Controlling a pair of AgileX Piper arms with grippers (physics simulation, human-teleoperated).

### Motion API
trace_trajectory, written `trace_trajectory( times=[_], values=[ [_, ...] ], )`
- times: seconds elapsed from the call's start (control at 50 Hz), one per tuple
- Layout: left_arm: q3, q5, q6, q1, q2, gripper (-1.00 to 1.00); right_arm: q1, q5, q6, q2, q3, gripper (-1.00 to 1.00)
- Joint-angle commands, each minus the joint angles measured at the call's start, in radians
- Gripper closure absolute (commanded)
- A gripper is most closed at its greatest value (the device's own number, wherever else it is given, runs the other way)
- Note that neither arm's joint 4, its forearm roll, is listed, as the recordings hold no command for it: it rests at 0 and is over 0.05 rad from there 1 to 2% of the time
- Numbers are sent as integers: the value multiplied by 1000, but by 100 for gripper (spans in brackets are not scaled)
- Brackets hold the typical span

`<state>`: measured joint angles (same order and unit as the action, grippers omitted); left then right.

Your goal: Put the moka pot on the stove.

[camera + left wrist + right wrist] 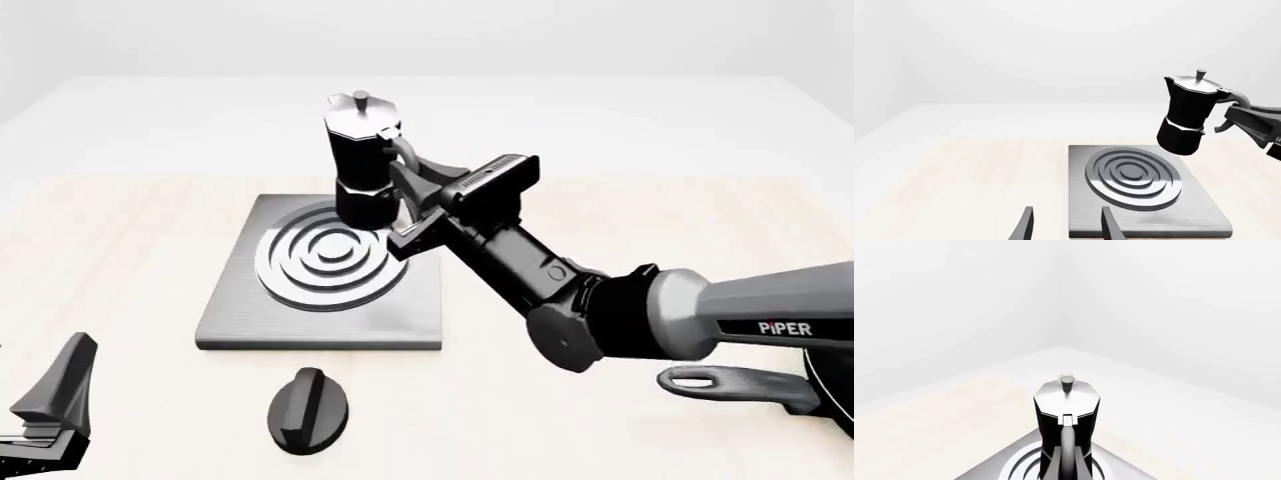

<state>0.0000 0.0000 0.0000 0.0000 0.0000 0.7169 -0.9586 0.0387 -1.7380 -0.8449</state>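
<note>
The moka pot [360,150], black with a silver lid and knob, hangs slightly tilted just above the far part of the stove [254,320], a grey square plate with silver rings [327,262]. My right gripper [414,200] is shut on the pot's side handle. The left wrist view shows the pot [1186,117] lifted over the far corner of the stove [1201,215], with the right gripper [1247,120] on its handle. The right wrist view shows the pot [1066,415] over the rings [1029,460]. My left gripper [1067,227] is open and empty, in front of the stove.
A black oval knob [311,408] lies on the table in front of the stove. A frying pan's long handle [727,383] shows at the front right, under the right arm. My left gripper [54,400] sits at the front left corner.
</note>
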Motion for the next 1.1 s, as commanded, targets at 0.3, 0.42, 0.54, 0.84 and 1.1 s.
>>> trace_trajectory(
  times=[0.3, 0.42, 0.54, 0.84, 1.1],
  values=[
    [0, 0, 0, 0, 0, -100, 25, 3, -4, -149, -161, 100],
    [0, 0, 0, 0, 0, -100, 24, 16, -6, -193, -211, 100],
    [0, 0, 0, 0, 0, -100, 22, 31, -3, -227, -255, 100],
    [0, 0, 0, 0, 0, -100, 30, 56, 7, -318, -344, 100],
    [0, 0, 0, 0, 0, -100, 22, 75, 18, -375, -390, 100]
  ],
)
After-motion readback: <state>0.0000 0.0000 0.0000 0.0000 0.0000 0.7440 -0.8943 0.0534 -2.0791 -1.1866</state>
